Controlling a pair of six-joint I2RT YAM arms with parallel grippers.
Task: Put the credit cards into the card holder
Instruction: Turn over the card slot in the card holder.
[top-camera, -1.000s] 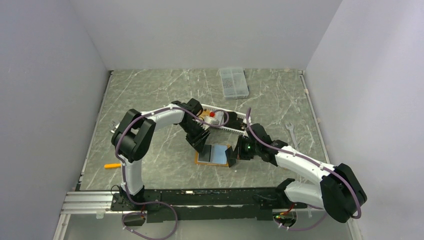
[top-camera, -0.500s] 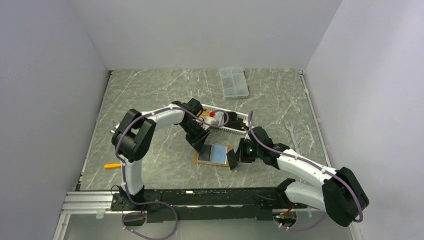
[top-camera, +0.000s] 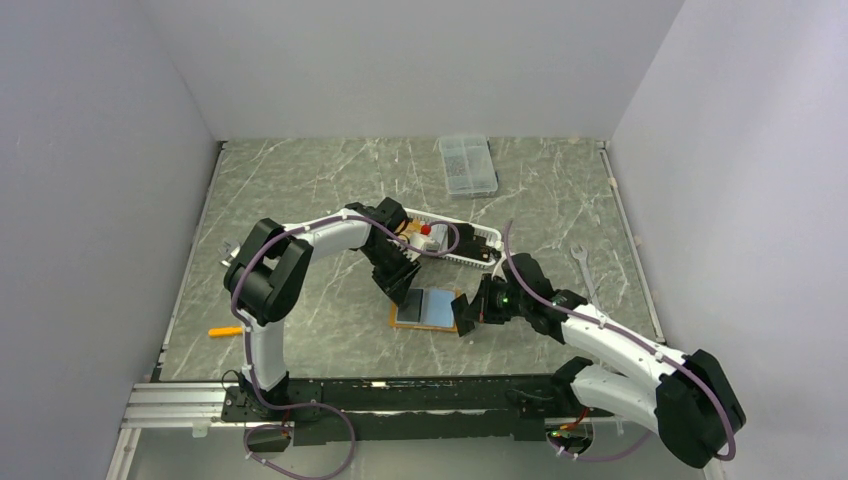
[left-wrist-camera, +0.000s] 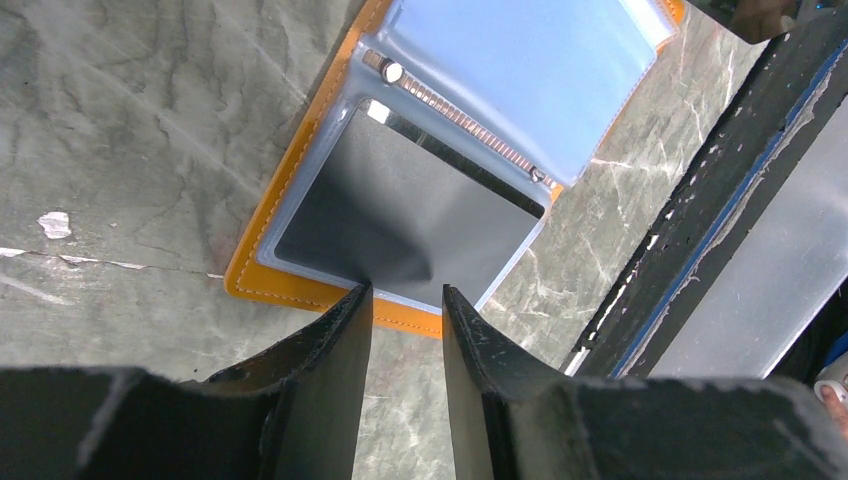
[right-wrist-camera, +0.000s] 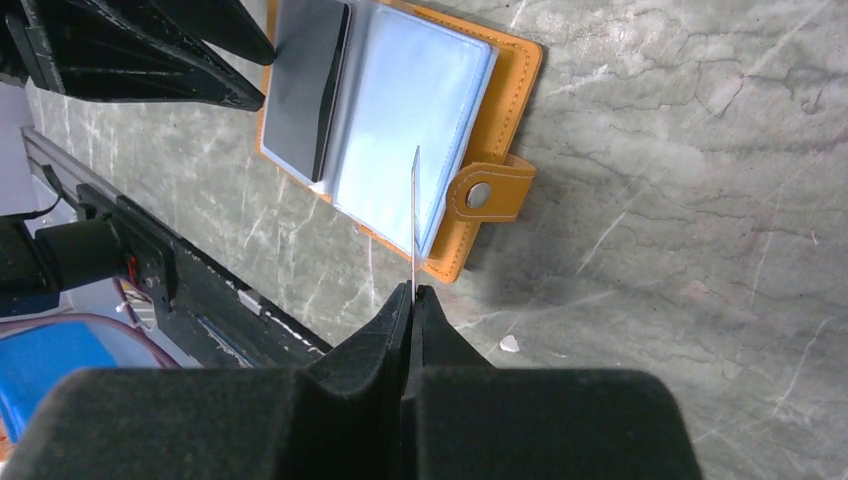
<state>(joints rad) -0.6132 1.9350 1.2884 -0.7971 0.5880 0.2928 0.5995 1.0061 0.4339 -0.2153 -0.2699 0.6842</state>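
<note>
Right gripper (right-wrist-camera: 412, 292) first: its fingers are pressed tight together on 1 thin card (right-wrist-camera: 415, 215), seen only edge-on as a pale sliver, so its colour and any print can't be told. That card stands upright over the near edge of the open card holder (right-wrist-camera: 505, 75), just left of the snap tab (right-wrist-camera: 488, 192); whether its far tip has entered a sleeve is hard to tell.

Over to the left gripper (left-wrist-camera: 405, 300): fingers apart with a narrow gap, clamped on nothing. The tips hover at the orange edge of the card holder, right by the near edge of 1 black card (left-wrist-camera: 400, 210). The black card lies on the holder's left page; the left wrist view shows it inside the clear sleeve, while the right wrist view shows its right edge raised a little. Its face is plain dark with a glare patch. The holder's far corner is cut off at the top of the left wrist view.

So that's 2 cards in sight and 1 card holder, lying open with its pale blue inside up, mid-table (top-camera: 300, 180) between the 2 grippers.

From above: 1 white basket (top-camera: 478, 236) just behind, its contents partly hidden by the left arm, 1 clear box (top-camera: 467, 165) further back, 1 wrench (top-camera: 581, 262) to the right, and 1 small orange object (top-camera: 225, 331) far left, too small to identify.
</note>
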